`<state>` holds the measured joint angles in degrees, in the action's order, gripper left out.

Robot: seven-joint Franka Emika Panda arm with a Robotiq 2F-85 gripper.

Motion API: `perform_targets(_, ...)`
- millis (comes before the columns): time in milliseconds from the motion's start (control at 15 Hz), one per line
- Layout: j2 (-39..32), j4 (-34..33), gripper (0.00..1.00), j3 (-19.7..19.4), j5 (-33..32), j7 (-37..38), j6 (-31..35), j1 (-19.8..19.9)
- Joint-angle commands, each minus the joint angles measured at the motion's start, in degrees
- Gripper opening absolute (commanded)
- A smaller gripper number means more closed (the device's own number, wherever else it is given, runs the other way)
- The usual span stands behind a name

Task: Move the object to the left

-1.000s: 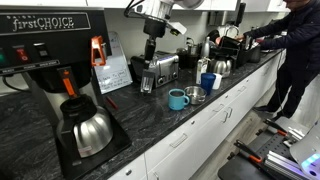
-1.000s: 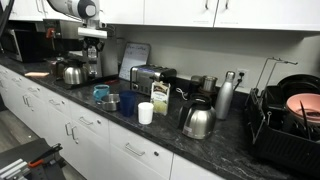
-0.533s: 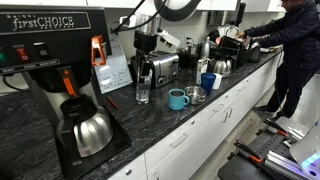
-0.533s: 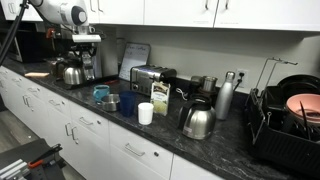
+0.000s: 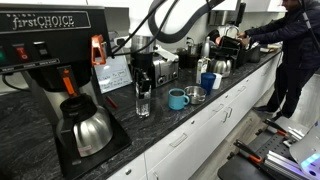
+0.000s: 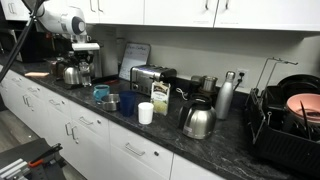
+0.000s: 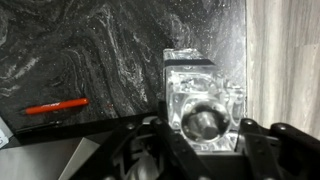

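Note:
The clear glass (image 5: 143, 101) hangs between my gripper's (image 5: 142, 78) fingers, low over the dark marble counter (image 5: 170, 125), left of the teal mug (image 5: 177, 99). I cannot tell whether its base touches the counter. In the wrist view the glass (image 7: 203, 103) fills the space between the two black fingers of the gripper (image 7: 203, 137), which is shut on it. In an exterior view the gripper (image 6: 84, 60) holds the glass (image 6: 84, 73) in front of a coffee machine at the far end of the counter.
A coffee maker with a steel carafe (image 5: 88, 128) stands just left of the glass. A toaster (image 5: 164, 66), a blue cup (image 5: 207, 82) and a small bowl (image 5: 194, 94) are to its right. A red pen (image 7: 55, 105) lies on the counter. A person (image 5: 300, 50) stands far right.
The gripper has lowered the glass, with a small shift leftward, toward the counter near the coffee maker.

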<state>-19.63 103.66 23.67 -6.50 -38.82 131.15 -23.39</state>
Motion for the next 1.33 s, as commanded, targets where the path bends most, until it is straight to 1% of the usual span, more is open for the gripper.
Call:
perform_targets(0,-1.4,-1.2,0.26,0.4,-1.4,-2.0,-1.2,0.1)
perform_targets(600,-2.2,0.3,0.26,-0.4,-3.2,-2.0,-2.4,0.2)
perform_targets(667,-2.2,0.3,0.35,-0.4,-3.5,-1.8,-2.7,0.1)
perform_targets(733,-2.3,0.2,0.76,-0.5,-3.6,-1.3,-3.0,0.1)
perform_targets(800,-2.4,0.0,0.77,-0.7,-3.6,-1.0,-3.2,0.1)
perform_targets(933,-2.5,-0.6,0.89,-0.8,-3.1,-0.3,-3.4,0.2)
perform_targets(1000,-2.5,-0.8,0.97,-0.9,-3.0,-0.1,-3.4,0.3)
perform_targets(1133,-2.3,-1.6,1.00,-1.1,-2.4,0.6,-3.3,0.7)
perform_targets(1267,-1.7,-2.9,1.00,-1.1,-1.0,1.4,-2.9,1.6)
